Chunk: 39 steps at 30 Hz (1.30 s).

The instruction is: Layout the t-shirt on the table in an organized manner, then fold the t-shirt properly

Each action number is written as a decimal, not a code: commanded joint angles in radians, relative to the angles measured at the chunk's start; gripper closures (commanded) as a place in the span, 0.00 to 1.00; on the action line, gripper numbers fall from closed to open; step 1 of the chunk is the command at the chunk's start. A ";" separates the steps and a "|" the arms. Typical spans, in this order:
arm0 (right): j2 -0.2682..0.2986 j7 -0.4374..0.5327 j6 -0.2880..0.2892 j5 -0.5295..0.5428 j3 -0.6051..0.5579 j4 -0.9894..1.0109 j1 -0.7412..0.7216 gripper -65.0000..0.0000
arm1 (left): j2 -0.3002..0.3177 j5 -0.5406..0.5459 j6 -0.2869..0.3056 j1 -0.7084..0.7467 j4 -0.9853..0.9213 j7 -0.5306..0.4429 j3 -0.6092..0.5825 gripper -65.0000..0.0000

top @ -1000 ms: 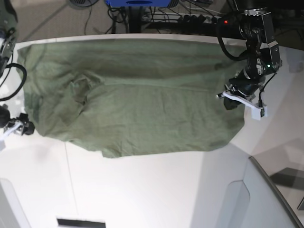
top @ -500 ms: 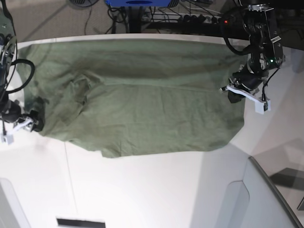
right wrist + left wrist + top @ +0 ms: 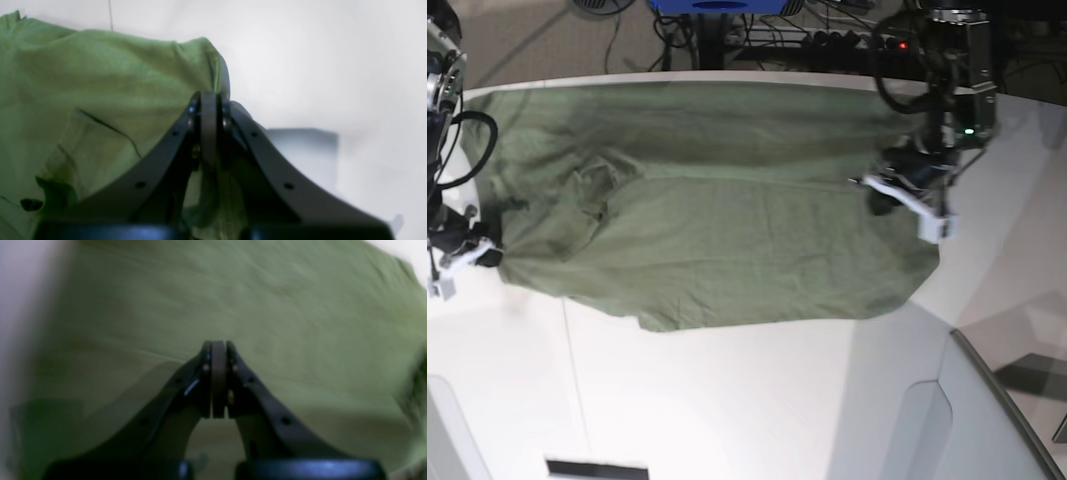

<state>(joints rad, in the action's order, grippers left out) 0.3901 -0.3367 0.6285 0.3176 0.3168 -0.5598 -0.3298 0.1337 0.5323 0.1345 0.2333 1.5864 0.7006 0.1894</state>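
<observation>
Right end effector (image 3: pixel 209 110) pinching t-shirt (image 3: pixel 707 200) edge; left end effector (image 3: pixel 218 353) closed (grip unclear).

The left end effector (image 3: pixel 218 380), its jaws pressed together, hangs over the blurred, wrinkled t-shirt (image 3: pixel 267 306).

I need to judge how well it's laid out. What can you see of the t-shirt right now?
The t-shirt is plain olive green, soft-looking and lightly wrinkled. It lies spread across the white table, reaching the far edge, with a bunched fold toward the base view's left. The right gripper is shut on its edge there, cloth pinched between the jaws. The left gripper, also shut, is over the cloth at the opposite end; whether it holds any fabric is unclear.
</observation>
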 commanded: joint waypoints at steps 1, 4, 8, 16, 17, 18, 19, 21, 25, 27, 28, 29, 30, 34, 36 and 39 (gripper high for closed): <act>0.013 -0.003 0.008 0.016 0.006 -0.039 -0.015 1.00 | -0.007 0.021 0.015 -0.027 0.016 -0.014 -0.060 1.00; 0.007 -0.055 0.008 0.016 0.006 -0.116 0.005 1.00 | -0.049 0.021 0.015 -0.093 -0.022 -0.014 -0.232 1.00; -0.010 -0.092 0.008 0.016 0.006 -0.191 0.025 1.00 | -0.116 0.021 0.015 -0.217 -0.129 -0.014 -0.472 1.00; -0.013 -0.129 0.008 0.018 0.006 -0.426 0.139 1.00 | -0.196 0.016 0.012 -0.332 -0.375 -0.020 -0.670 1.00; -0.013 -0.131 0.008 0.018 0.006 -0.454 0.154 1.00 | -0.194 0.016 0.012 -0.332 -0.396 -0.043 -0.672 1.00; -0.013 -0.132 0.008 0.018 0.006 -0.471 0.163 1.00 | -0.191 0.016 0.012 -0.332 -0.412 -0.074 -0.673 1.00; -0.013 -0.146 0.008 0.018 0.006 -0.486 0.176 1.00 | -0.188 0.016 0.012 -0.331 -0.430 -0.103 -0.675 1.00; -0.015 -0.186 0.011 0.018 0.008 -0.521 0.194 1.00 | -0.174 0.016 0.012 -0.331 -0.472 -0.141 -0.673 1.00; -0.050 -0.244 0.070 0.019 0.012 -0.624 0.242 1.00 | -0.170 0.016 0.012 -0.331 -0.498 -0.149 -0.672 1.00; -0.069 -0.312 0.070 0.019 0.057 -0.678 0.263 1.00 | -0.170 0.016 0.012 -0.331 -0.496 -0.149 -0.672 1.00; -0.085 -0.344 0.070 0.019 0.078 -0.704 0.271 1.00 | -0.170 0.016 0.012 -0.331 -0.496 -0.149 -0.672 1.00; -0.099 -0.371 0.070 0.019 0.095 -0.734 0.281 1.00 | -0.170 0.016 0.012 -0.331 -0.496 -0.149 -0.670 1.00; -0.109 -0.390 0.070 0.019 0.106 -0.768 0.295 1.00 | -0.170 0.016 0.012 -0.331 -0.496 -0.149 -0.670 1.00; -0.153 -0.502 0.070 0.019 0.163 -0.894 0.338 1.00 | -0.173 0.016 0.012 -0.331 -0.496 -0.149 -0.670 1.00; -0.179 -0.568 0.070 0.018 0.196 -0.940 0.354 1.00 | -0.173 0.016 0.012 -0.331 -0.496 -0.149 -0.670 1.00; -0.217 -0.645 0.070 0.018 0.226 -0.985 0.386 1.00 | -0.173 0.016 0.012 -0.331 -0.496 -0.149 -0.670 1.00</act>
<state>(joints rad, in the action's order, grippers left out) 0.1608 -0.9886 0.6971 0.3298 0.5362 -1.5269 0.0635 -0.0303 0.5468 0.1413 -0.0853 1.0775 0.5575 -0.4812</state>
